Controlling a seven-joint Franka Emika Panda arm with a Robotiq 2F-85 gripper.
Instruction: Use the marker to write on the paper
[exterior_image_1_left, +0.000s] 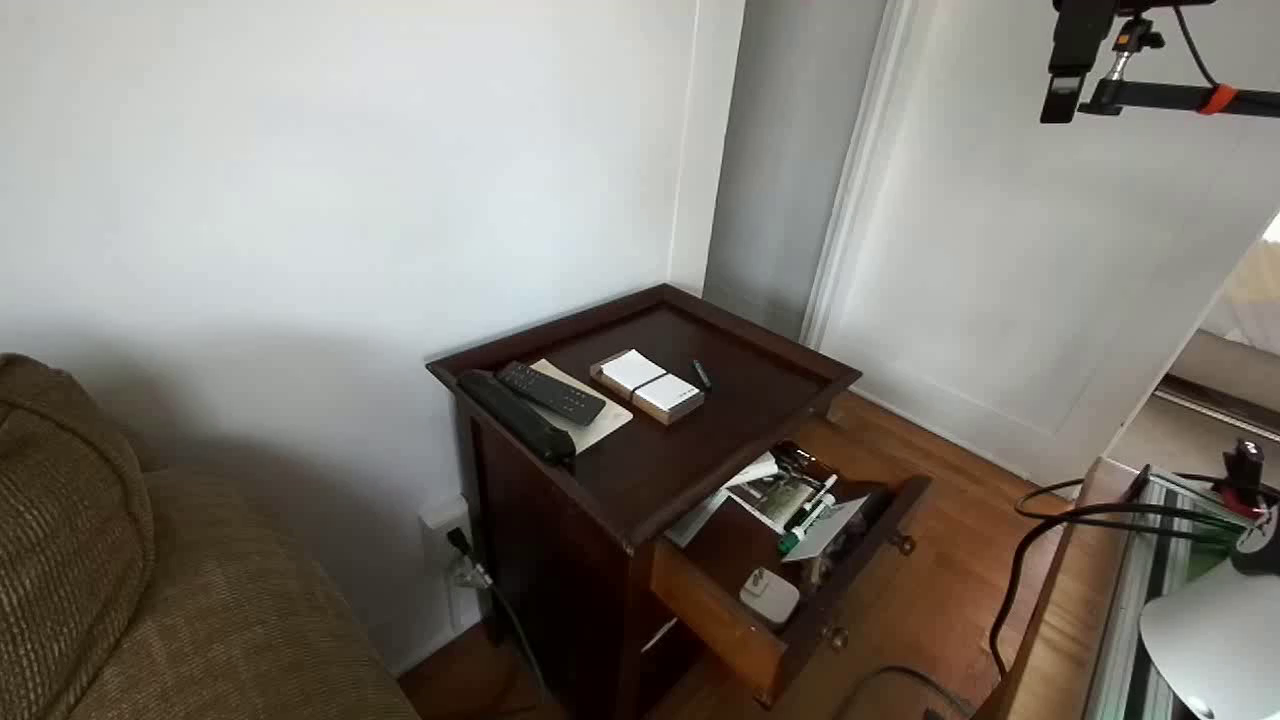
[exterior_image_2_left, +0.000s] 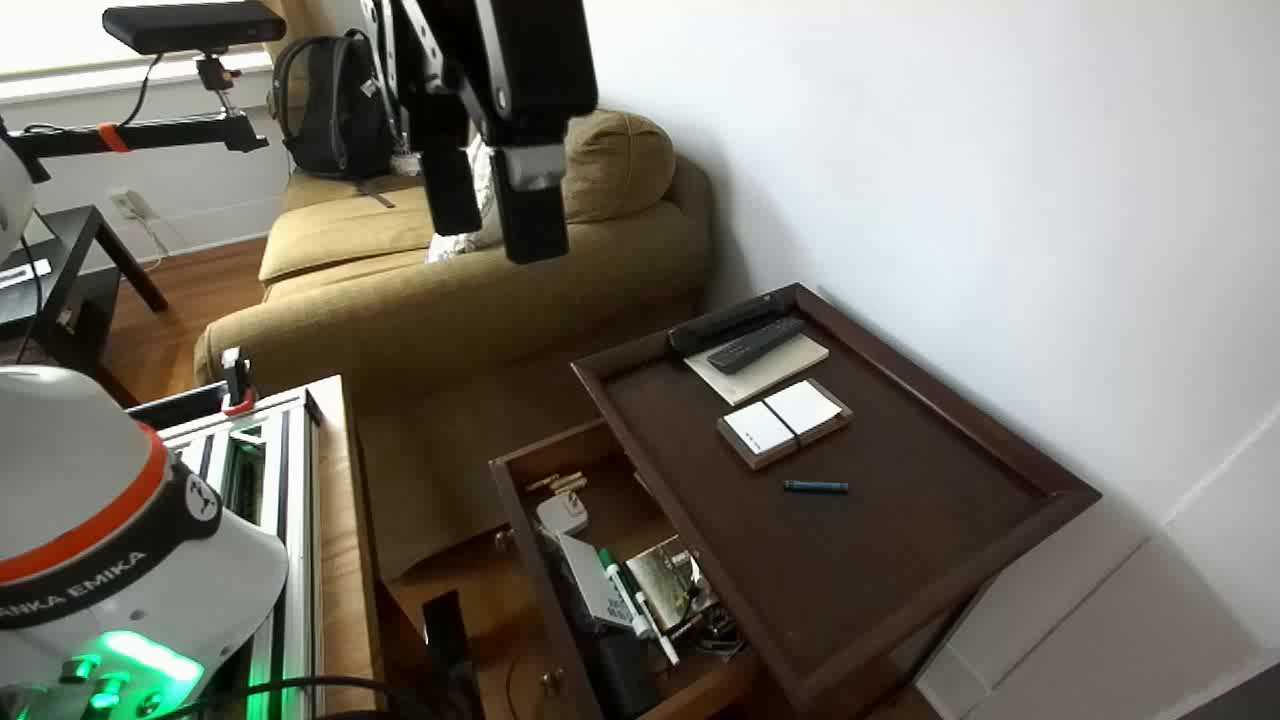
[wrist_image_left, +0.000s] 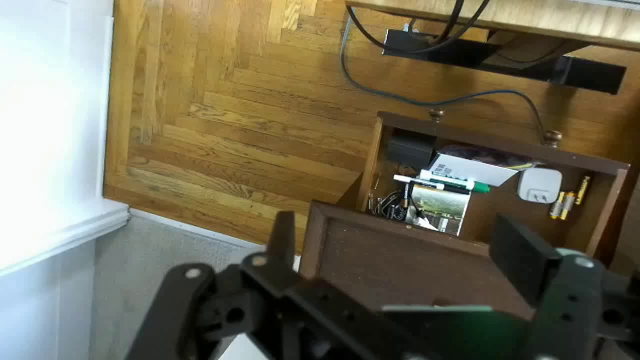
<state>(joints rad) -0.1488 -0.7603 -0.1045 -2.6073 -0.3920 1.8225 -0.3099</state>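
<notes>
Dark cabinet (exterior_image_2_left: 920, 540) below, the jaws hang well above its top, pointing down, spread wide.

We see the small white paper (exterior_image_2_left: 800, 408) lying flat atop a brown block (exterior_image_2_left: 745, 449) on the dark cabinet top (exterior_image_2_left: 900, 550), a black band (exterior_image_2_left: 782, 419) across it and tiny dark marks at one end; a slim, bluish-dark marker (exterior_image_2_left: 816, 487) lies just beside.

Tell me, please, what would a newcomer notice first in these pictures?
The pulled-out, cluttered drawer of the dark cabinet probably comes first, then the banded white paper on a brown block atop that cabinet. In an exterior view, the open gripper hangs near the top, and green light glows at lower left on the robot's base.
</notes>
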